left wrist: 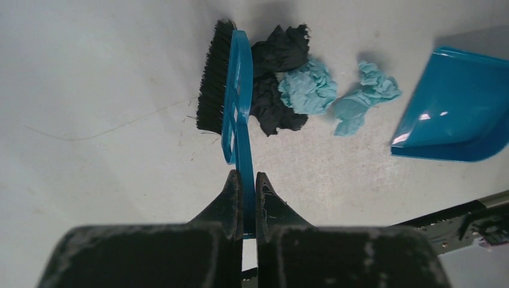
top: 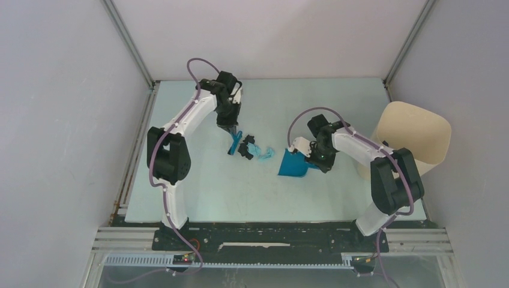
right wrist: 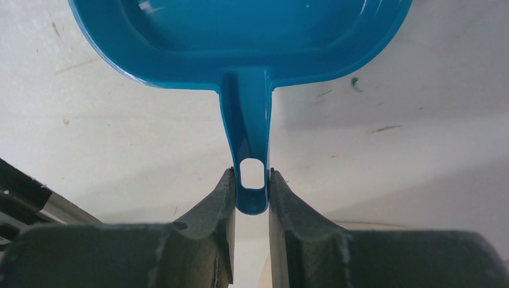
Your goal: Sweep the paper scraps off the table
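- Where the two arms reach toward the middle of the worktop (top: 198, 186), we see the paper scraps (top: 255, 150) gathered in one small cluster. They lie between a blue hand brush (top: 234, 144) on their left and a blue dustpan (top: 294, 163) on their right.
- From the left wrist view, we find the left fingers (left wrist: 235, 189) pressed together on the thin handle of the hand brush, which runs straight out ahead of them to the head.
- We note the black bristles (left wrist: 210, 78) showing on the side of the brush head turned away from the scraps, while its blue back faces them.
- Two crumpled black lumps (left wrist: 279, 66) sit right against that blue back, touching it.
- A light blue lump (left wrist: 309, 87) touches the black ones, and another light blue piece (left wrist: 366, 96) lies just beside it, nearer the dustpan.
- We see a narrow strip of bare worktop between that piece and the dustpan's open mouth, so the two are near but apart.
- From the right wrist view, the right fingers (right wrist: 227, 192) are clamped on the very end of the dustpan's handle. One finger sits on each side of its hanging hole (right wrist: 252, 173), and the pan stretches away ahead.
- Whether the pan's front lip sits flat on the worktop we cannot tell.
- A tall beige bin (top: 414, 138) stands at the worktop's right edge, beyond the right arm and well apart from the scraps.
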`<control>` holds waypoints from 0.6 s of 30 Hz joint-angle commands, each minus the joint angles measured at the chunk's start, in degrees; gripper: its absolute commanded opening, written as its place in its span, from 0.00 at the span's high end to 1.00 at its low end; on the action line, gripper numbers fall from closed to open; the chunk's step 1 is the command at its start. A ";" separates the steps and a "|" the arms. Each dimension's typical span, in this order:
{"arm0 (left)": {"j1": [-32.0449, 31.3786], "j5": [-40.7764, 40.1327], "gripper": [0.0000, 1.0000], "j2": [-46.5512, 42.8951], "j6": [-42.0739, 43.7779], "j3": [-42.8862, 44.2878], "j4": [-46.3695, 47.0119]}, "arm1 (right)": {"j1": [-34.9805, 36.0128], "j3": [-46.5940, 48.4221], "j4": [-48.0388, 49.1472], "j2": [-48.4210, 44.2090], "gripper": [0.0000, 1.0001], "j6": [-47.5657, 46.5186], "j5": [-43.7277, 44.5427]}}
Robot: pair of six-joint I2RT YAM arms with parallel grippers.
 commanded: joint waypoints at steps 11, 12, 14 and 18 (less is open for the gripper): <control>-0.98 16.53 1.00 0.31 -6.19 -3.31 9.97 | 4.88 9.26 -0.35 5.99 0.92 4.10 -1.90; -1.05 17.07 1.00 -0.05 -6.62 -3.85 10.70 | 5.04 9.42 -0.15 6.22 0.92 4.17 -1.99; -1.24 18.54 1.00 -0.46 -7.30 -4.68 11.65 | 5.32 9.53 0.29 6.53 0.92 4.62 -2.00; -1.81 21.10 1.00 -0.44 -7.86 -5.17 12.28 | 5.54 10.01 0.79 7.69 0.92 5.60 -2.26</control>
